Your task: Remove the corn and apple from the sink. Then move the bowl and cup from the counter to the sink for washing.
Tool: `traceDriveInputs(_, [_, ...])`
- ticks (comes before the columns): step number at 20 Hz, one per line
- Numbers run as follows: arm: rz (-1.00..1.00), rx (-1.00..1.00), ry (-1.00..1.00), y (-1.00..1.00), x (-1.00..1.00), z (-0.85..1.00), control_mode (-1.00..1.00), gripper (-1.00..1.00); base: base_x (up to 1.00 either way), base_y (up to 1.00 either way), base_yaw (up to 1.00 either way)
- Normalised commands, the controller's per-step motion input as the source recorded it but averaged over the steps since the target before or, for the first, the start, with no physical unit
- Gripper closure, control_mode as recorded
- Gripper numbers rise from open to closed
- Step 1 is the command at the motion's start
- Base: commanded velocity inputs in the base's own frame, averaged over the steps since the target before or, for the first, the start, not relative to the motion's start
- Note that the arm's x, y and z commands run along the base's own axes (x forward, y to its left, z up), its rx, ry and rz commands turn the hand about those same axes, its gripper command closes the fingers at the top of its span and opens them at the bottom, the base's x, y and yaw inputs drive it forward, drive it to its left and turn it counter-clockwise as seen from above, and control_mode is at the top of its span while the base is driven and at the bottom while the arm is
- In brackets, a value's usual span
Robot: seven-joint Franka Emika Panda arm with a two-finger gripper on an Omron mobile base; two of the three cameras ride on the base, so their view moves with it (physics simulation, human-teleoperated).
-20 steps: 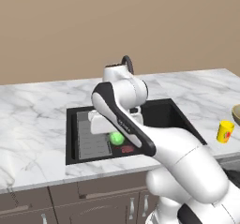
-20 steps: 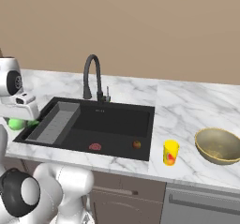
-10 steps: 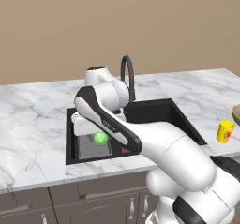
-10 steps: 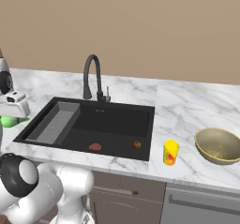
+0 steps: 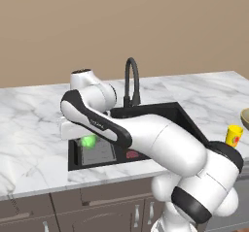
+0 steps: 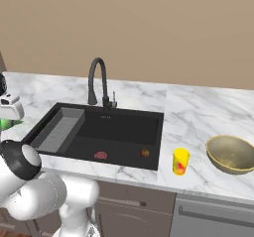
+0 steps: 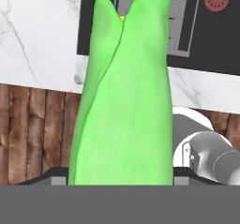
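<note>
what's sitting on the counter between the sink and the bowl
The yellow cup stands on the marble counter between the sink and the bowl, seen in the right base view.

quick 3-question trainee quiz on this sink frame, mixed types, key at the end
1. True or false: the corn is held in the gripper.
2. Multiple choice: where is the apple? A) on the counter by the cup B) on the sink floor near its front right corner C) inside the bowl
3. Fill in: on the counter, the object standing between the sink and the bowl is the ____.

Key
1. True: the green husk rises from between the fingers in the hand view.
2. B: it lies right of a flat reddish item.
3. Cup: yellow, with a red mark.
</note>
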Motion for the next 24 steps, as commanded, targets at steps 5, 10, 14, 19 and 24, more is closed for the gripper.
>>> traceDriveInputs(5, [0.06,0.0,0.0,0.44,0.25,-0.07,-1.0,1.0,0.0,0.0,0.0])
traceDriveInputs(10, [0.05,0.0,0.0,0.38,0.27,-0.1,-1.0,1.0,0.0,0.0,0.0])
traceDriveInputs(14, [0.04,0.0,-0.01,0.36,0.3,-0.13,-1.0,1.0,0.0,0.0,0.0])
traceDriveInputs(19, [0.03,0.0,-0.01,0.35,0.34,-0.12,-1.0,1.0,0.0,0.0,0.0])
traceDriveInputs(24, [0.02,0.0,0.0,0.36,0.35,-0.13,-1.0,1.0,0.0,0.0,0.0])
